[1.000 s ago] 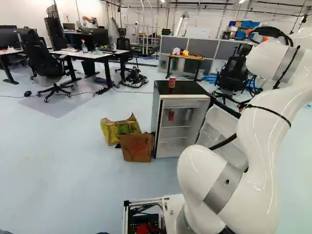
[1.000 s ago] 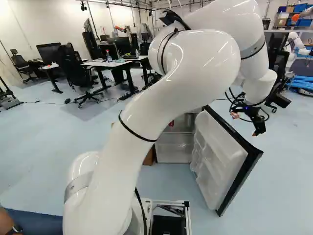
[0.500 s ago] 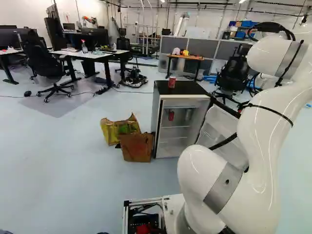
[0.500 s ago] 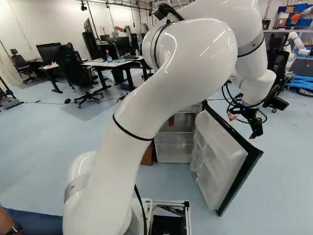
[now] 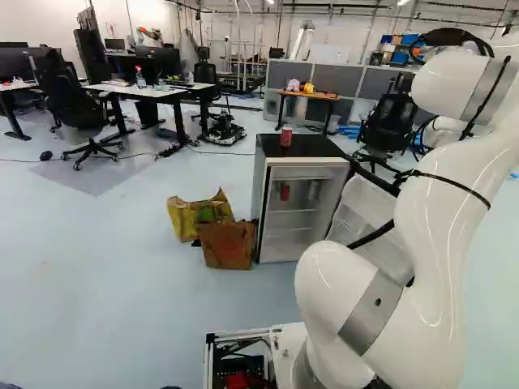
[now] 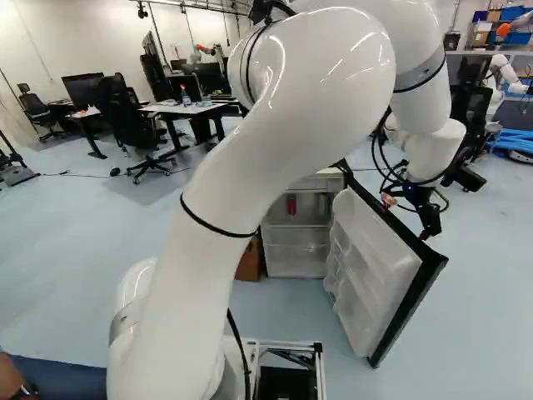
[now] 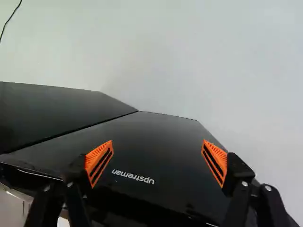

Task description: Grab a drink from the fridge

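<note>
In the right base view my gripper (image 6: 406,218) hangs by the upper edge of the swung-open fridge door (image 6: 375,271); contact cannot be told. In the wrist view the gripper (image 7: 157,158) stands open, its orange pads wide apart, with the door's black outer face (image 7: 156,137) ahead of and beneath them and nothing gripped. The fridge (image 5: 258,203) holds a red can (image 5: 285,192) on an upper shelf, beside a pale can (image 5: 314,191). Another red can (image 5: 285,136) stands on its black top.
A yellow bag (image 5: 185,217) and a brown bag (image 5: 227,245) lean by the fridge's side. Behind it are a small wooden table (image 5: 310,95) and a black office chair (image 5: 388,121). Another robot (image 6: 502,73) stands at the far right of the right base view.
My arm has bent, and the gripper has moved left and slightly lower in the right base view, closer to the door's edge. Base, fridge and cans have stayed put.
</note>
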